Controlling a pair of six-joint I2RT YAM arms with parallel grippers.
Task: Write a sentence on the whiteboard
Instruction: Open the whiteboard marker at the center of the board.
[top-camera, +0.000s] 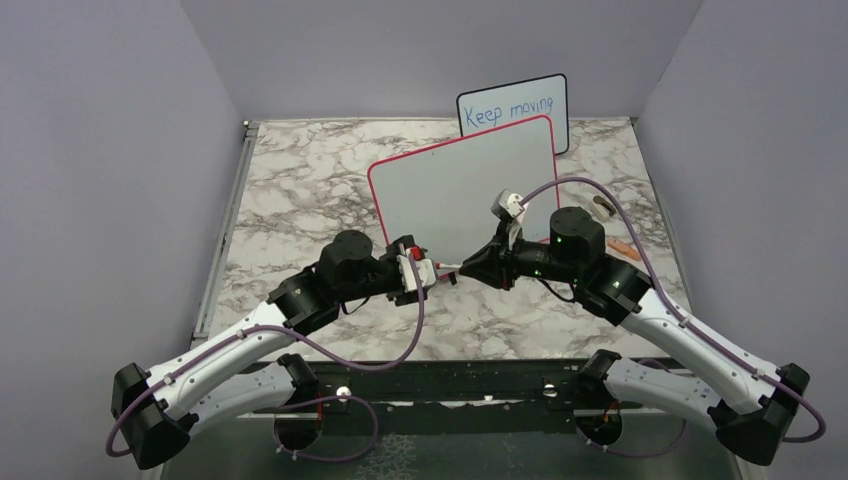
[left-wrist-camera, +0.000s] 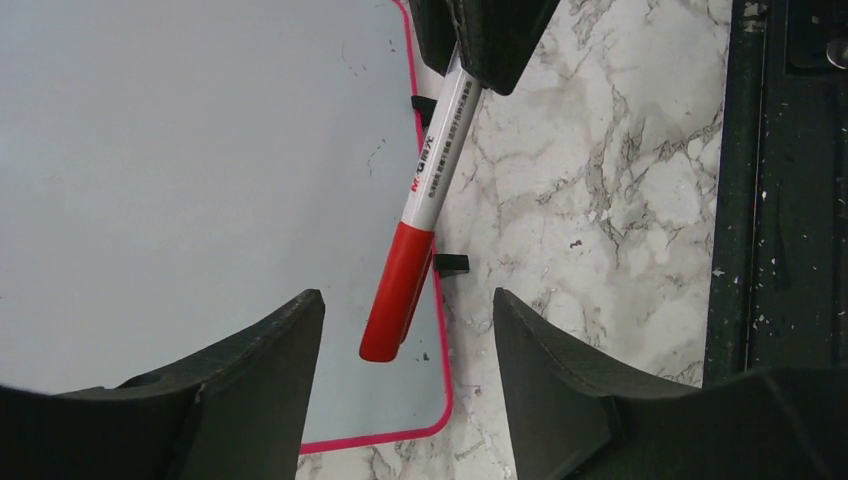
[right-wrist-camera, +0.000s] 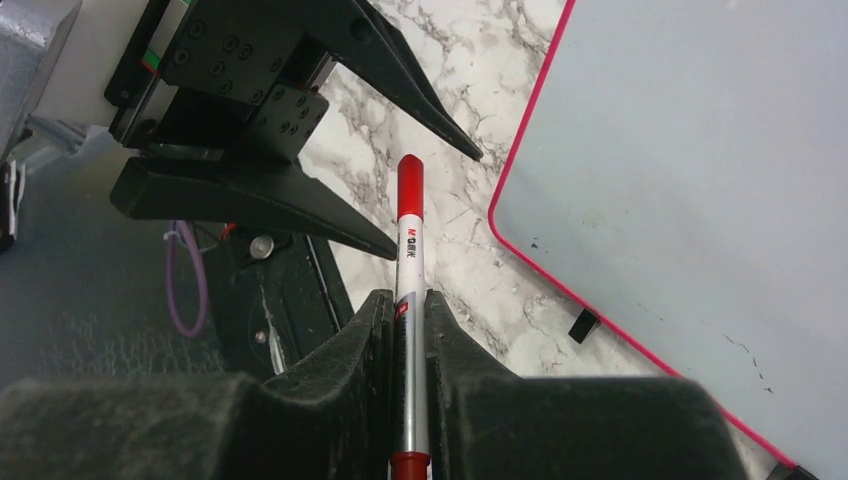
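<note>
From above, the whiteboard (top-camera: 455, 185) sits mid-bench, its far edge close to a smaller black-framed board (top-camera: 515, 108) standing at the far edge of the bench (top-camera: 300, 180). Its face is blank, so no sentence is written yet. The two arms reach inward and meet just off the whiteboard's near edge. The right hand (top-camera: 470, 265) holds the marker (top-camera: 447, 266) out level toward the left hand (top-camera: 412, 272).

In the left wrist view, the left hand's fingers (left-wrist-camera: 260, 385) stand apart on either side of the red cap (left-wrist-camera: 397, 290), and neither touches it. The marker slants down from the right hand (left-wrist-camera: 485, 40) over the whiteboard's near corner.

In the right wrist view, the right hand (right-wrist-camera: 408, 300) is clamped tight on the marker's barrel (right-wrist-camera: 410, 262), and the capped end pokes out between the left hand's spread fingers (right-wrist-camera: 300, 200).

The step in hand looks like uncapping. The next move would be for the left hand to close squarely on the cap and pull along the marker's axis while the right hand keeps its hold. The cap lies slightly askew between the fingers, so a pinch off centre could twist the marker in the grip.
</note>
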